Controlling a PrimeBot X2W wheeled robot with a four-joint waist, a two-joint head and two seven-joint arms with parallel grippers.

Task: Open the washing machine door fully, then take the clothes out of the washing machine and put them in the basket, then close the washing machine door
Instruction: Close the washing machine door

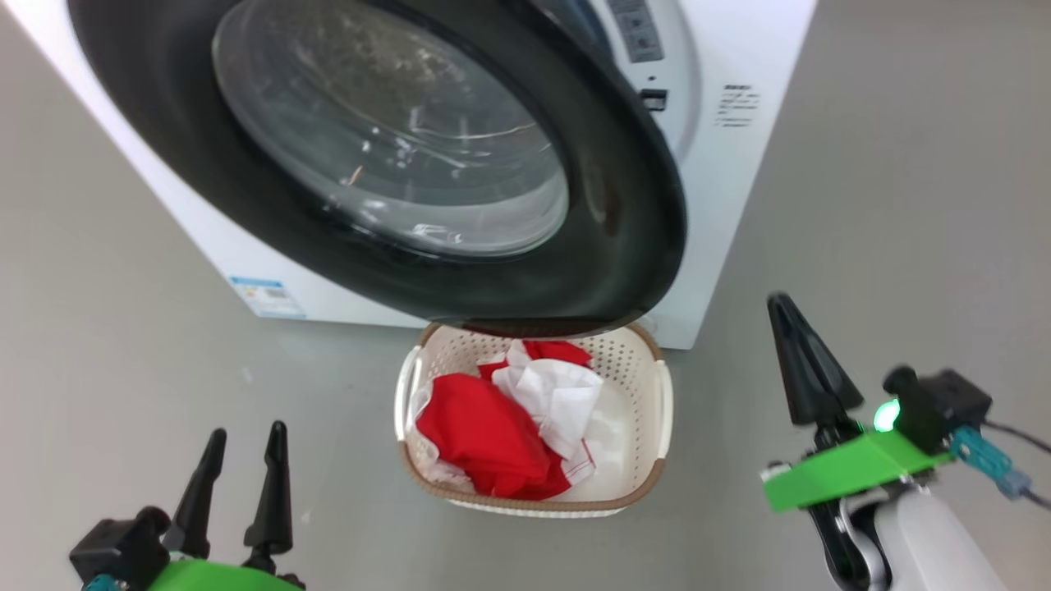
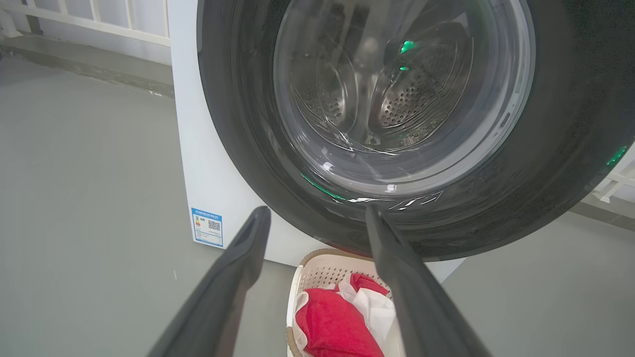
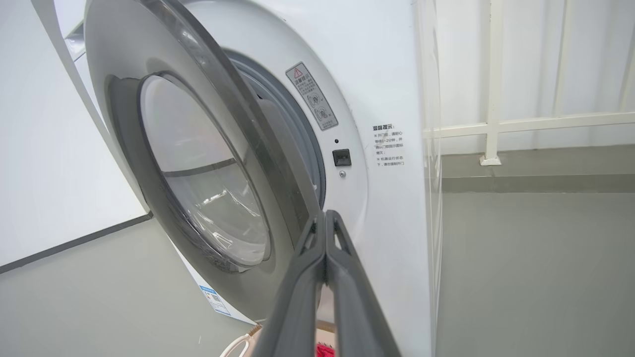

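Note:
The washing machine door, a black rim around bulging glass, stands swung partway out from the white washing machine and overhangs the basket on the floor below. Red and white clothes lie in the basket. My left gripper is open and empty at the lower left, short of the basket. In the left wrist view its fingers frame the door and the clothes. My right gripper is shut on nothing, right of the door's free edge. The right wrist view puts its tips before the gap behind the door.
Grey floor surrounds the machine. A blue label sits low on the machine's front. A door latch socket is on the front panel, right of the opening. A white railing runs along the wall behind.

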